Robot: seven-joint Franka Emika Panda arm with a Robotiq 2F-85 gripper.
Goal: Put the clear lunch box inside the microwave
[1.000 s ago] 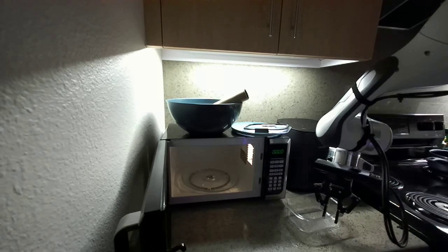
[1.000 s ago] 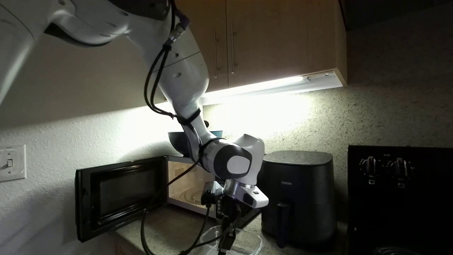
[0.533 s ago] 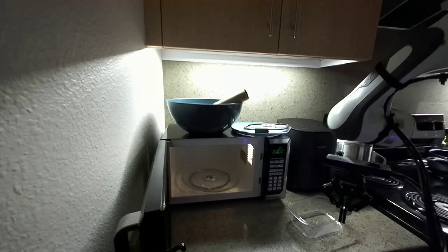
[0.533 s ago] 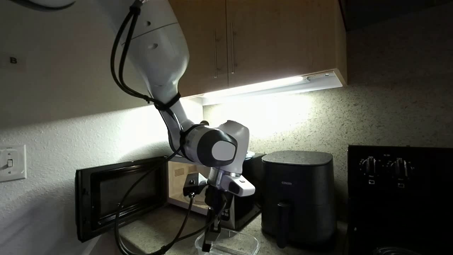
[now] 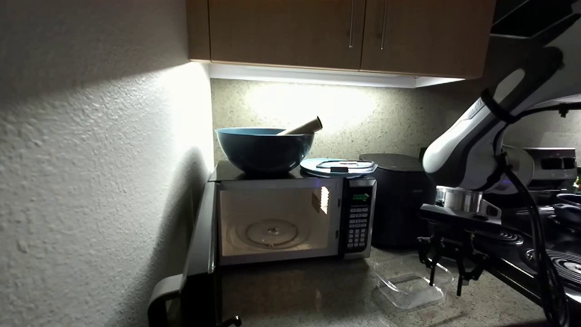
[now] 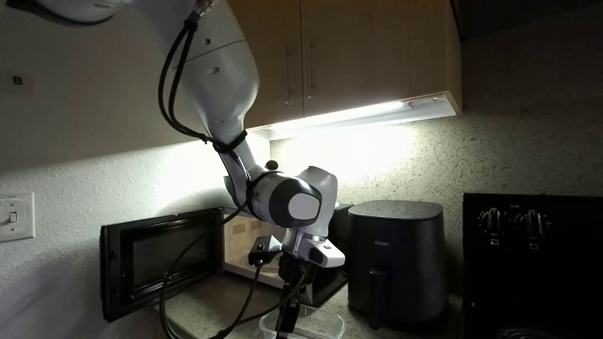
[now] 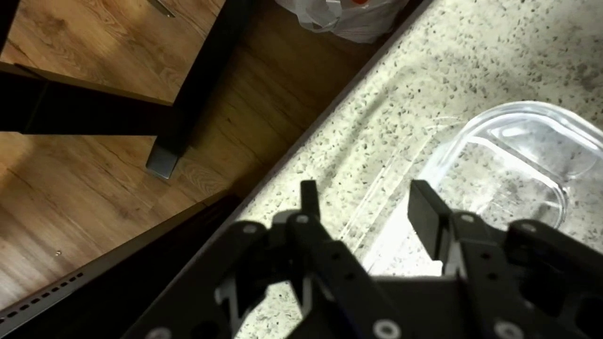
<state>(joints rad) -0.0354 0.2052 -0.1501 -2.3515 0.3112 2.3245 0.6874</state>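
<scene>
clear lunch box (image 5: 408, 288): on counter (image 5: 295, 295), outside microwave (image 5: 336, 213) | gripper (image 7: 363, 188): fingers wide, seemingly straddling one rim (contact unclear) | risk: we may pinch that wall off-centre, so box tilts on lift, clips microwave opening

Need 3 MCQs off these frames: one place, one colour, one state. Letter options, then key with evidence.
1. Where is the clear lunch box?
A) on the stove
B) on the counter
C) in the large bowl

2. What colour are the digits on the microwave?
A) red
B) blue
C) green

3. How does the gripper stand?
A) open
B) shut on the lunch box
C) shut on nothing

Key:
1 B: the wrist view shows the speckled counter around it and through its clear plastic.
2 C: they glow green in an exterior view.
3 A: the jaws stand apart in the wrist view.
</scene>
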